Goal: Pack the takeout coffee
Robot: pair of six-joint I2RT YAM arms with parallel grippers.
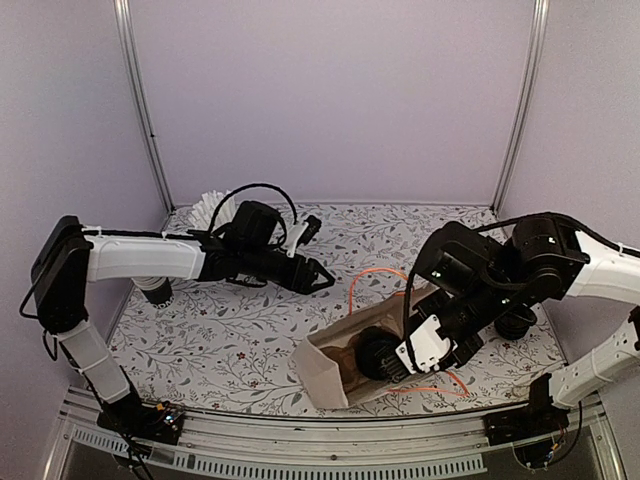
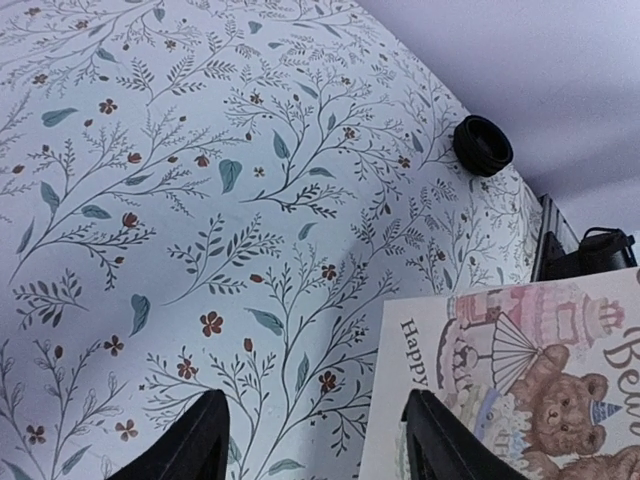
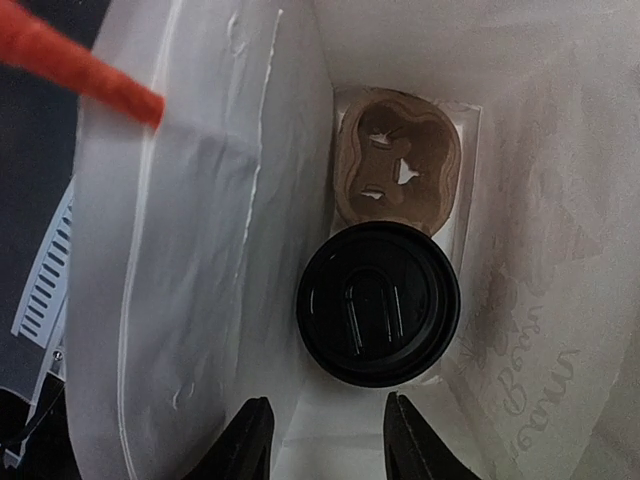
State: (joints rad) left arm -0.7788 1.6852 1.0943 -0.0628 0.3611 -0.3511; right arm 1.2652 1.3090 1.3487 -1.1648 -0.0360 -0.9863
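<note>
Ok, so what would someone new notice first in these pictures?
The paper bag with orange handles, right of centre on the floral tablecloth, draws the eye first, the right pincer open at its mouth. Inside sits the takeout coffee, black-lidded, beside a brown pulp carrier. The left pincer hovers open, holding nothing, left of the bag.

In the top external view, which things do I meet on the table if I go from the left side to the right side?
black cup stack → white straws → left gripper → takeout coffee → black lids
</note>
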